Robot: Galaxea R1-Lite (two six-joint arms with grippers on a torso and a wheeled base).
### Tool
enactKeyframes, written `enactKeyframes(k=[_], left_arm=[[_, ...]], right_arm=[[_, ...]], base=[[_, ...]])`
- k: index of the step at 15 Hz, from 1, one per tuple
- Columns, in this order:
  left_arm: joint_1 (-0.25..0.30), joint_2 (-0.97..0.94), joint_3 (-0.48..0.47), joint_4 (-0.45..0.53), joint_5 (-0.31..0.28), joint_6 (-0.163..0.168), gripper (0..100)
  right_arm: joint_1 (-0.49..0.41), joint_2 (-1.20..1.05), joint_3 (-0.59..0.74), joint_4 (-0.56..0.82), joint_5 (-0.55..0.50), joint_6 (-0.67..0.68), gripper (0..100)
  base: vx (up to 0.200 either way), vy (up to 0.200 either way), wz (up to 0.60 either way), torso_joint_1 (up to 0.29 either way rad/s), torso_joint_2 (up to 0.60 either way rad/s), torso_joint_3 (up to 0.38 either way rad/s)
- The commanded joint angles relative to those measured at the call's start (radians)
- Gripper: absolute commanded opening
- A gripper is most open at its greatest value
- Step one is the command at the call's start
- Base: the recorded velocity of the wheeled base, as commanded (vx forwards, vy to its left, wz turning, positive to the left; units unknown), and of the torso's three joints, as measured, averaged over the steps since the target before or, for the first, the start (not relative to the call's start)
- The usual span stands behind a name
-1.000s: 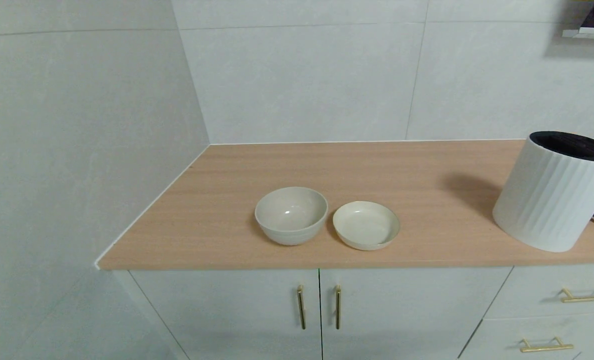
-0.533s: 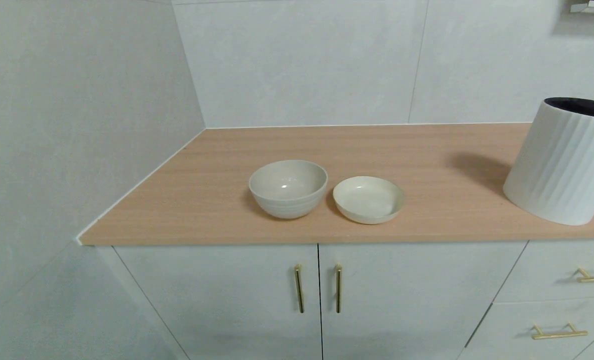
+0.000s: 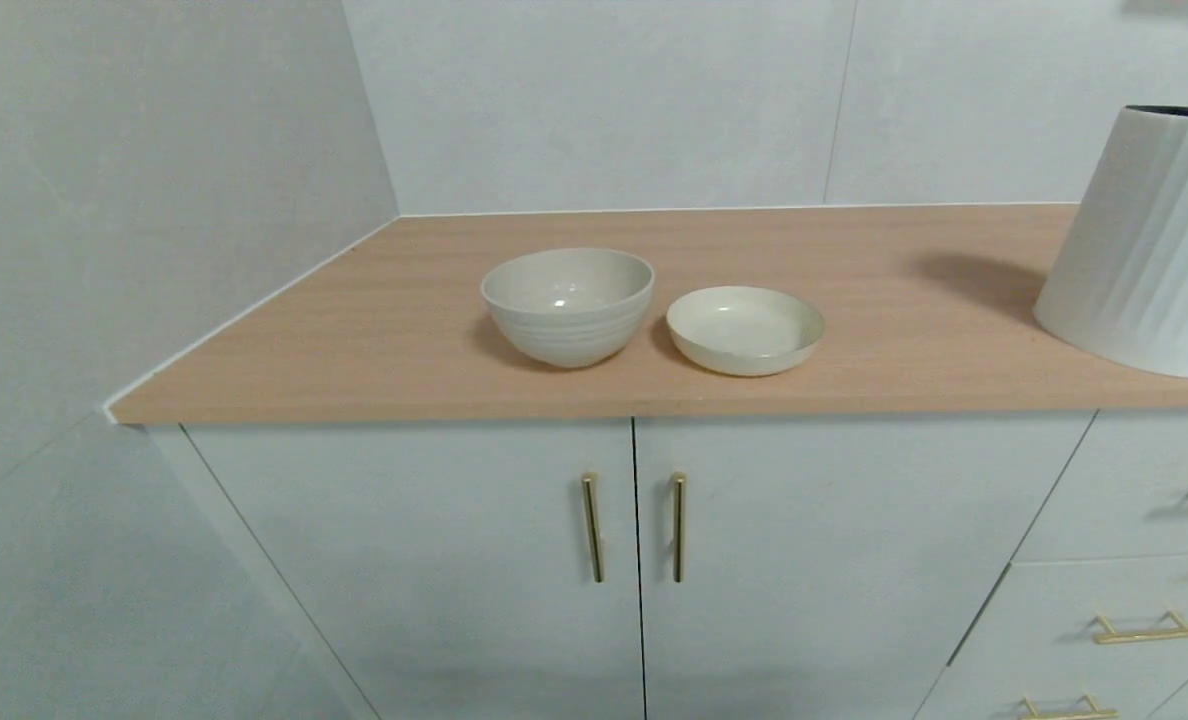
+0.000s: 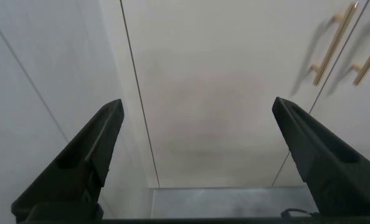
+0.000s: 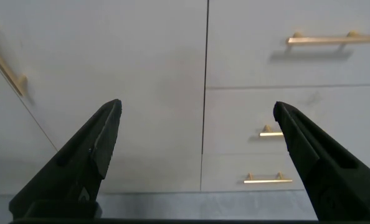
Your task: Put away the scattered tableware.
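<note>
Bowl [image 3: 566, 305] sits on worktop [image 3: 904, 330] near front edge, dish [image 3: 744, 328] just beside at its 3 o'clock, both within easy reach. Left gripper [image 4: 197, 102] and right gripper [image 5: 197, 104] sit low, facing cupboard doors [image 3: 434, 560]. Fingers [image 4: 88, 162] wide, empty, likely parked before approach.

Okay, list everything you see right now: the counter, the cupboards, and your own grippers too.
Bowl: one, grey-beige, on the countertop, left of the dish.
Shallow dish: one, cream, on the countertop, close beside the bowl.
Ribbed container: one, white, at the countertop's right end.
Countertop: one, light wood, above the cabinets.
Cabinet doors: two, white, below the countertop, each with a vertical gold handle.
Drawer handles: three, gold, horizontal, on white fronts right of the doors.
Left gripper: one, dark, open, before the cabinet doors.
Right gripper: one, dark, open, before the drawer fronts.
</note>
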Motion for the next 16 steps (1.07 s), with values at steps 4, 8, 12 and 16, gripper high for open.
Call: enactKeyframes(k=[4,8,12,16], left_arm=[[0.0,0.0,0.0,0.0,0.0,0.0,100],[0.0,0.0,0.0,0.0,0.0,-0.001,100],[0.0,0.0,0.0,0.0,0.0,-0.001,100],[0.0,0.0,0.0,0.0,0.0,-0.001,100]], right_arm=[[0.0,0.001,0.0,-0.002,0.001,0.0,100],[0.0,0.001,0.0,0.0,0.001,0.0,100],[0.0,0.001,0.0,0.0,0.001,0.0,100],[0.0,0.001,0.0,0.0,0.001,-0.002,100]], base=[[0.0,0.0,0.0,-0.133,0.45,0.317],[0.0,0.0,0.0,-0.055,0.25,0.177],[0.0,0.0,0.0,-0.005,0.02,0.01],[-0.15,0.0,0.0,0.001,0.0,0.001]])
